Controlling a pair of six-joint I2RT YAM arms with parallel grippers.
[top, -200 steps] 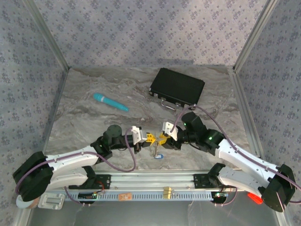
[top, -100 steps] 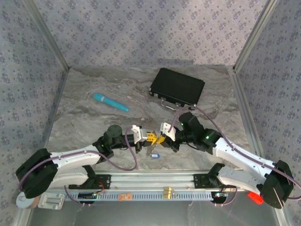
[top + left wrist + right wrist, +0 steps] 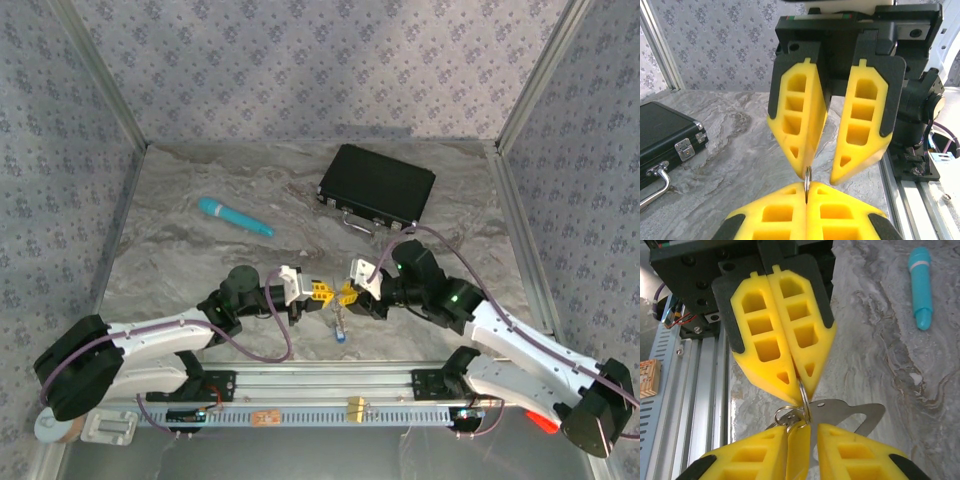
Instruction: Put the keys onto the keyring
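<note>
Two arms reach in low from the near corners of the grey marbled table (image 3: 180, 262) and meet tip to tip just inside the middle of its near edge. Each forearm is stretched almost flat above the surface, with the wrist turned inward. The left gripper (image 3: 318, 293) points right and the right gripper (image 3: 348, 295) points left, their yellow fingertips all but touching.

The left gripper's fingers are pressed together, pinching the thin silvery metal keyring (image 3: 807, 178) edge-on at their very tips. The right gripper's fingers stand a narrow gap apart. In the left wrist view one of its tips touches the keyring, and bare table shows through the gap.

In the right wrist view a small round loop of wire (image 3: 786, 414) and a flat silvery metal blade (image 3: 850, 415) sit against the keyring, just in front of the right gripper's fingers.

In the top view a tiny silvery key with a blue plastic head (image 3: 341, 333) shows just nearward of the meeting fingertips, blue head toward the near edge. I cannot tell whether it hangs free or rests on the table.

A teal plastic pen (image 3: 234, 216) lies toward the left edge, well apart from both grippers. A black rectangular case with silvery latches (image 3: 377, 186) sits toward the far right corner.
</note>
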